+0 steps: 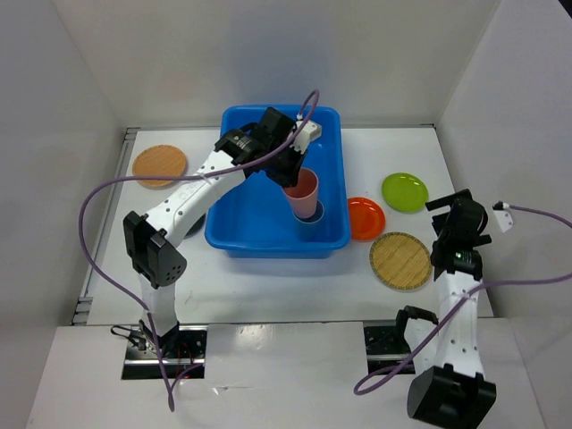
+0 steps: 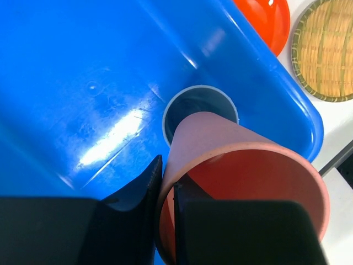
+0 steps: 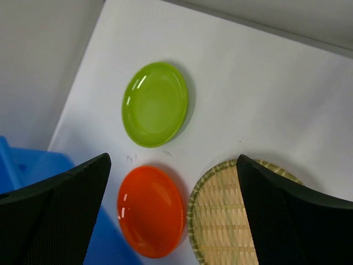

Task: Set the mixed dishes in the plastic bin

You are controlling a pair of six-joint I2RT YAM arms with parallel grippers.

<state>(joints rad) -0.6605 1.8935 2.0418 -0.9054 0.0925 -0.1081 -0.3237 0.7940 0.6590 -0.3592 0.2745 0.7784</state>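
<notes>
My left gripper is shut on the rim of the pink cup, one finger inside and one outside. It holds the cup tilted inside the blue plastic bin. The cup's base sits at the mouth of the blue cup, which stands on the bin floor. Outside the bin on the right lie the orange plate, the lime-green plate and a tan woven plate. My right gripper hangs open above them.
A second tan woven plate lies at the far left of the table, beside the left wall. White walls close in the table on three sides. The bin's right rim is next to the orange plate.
</notes>
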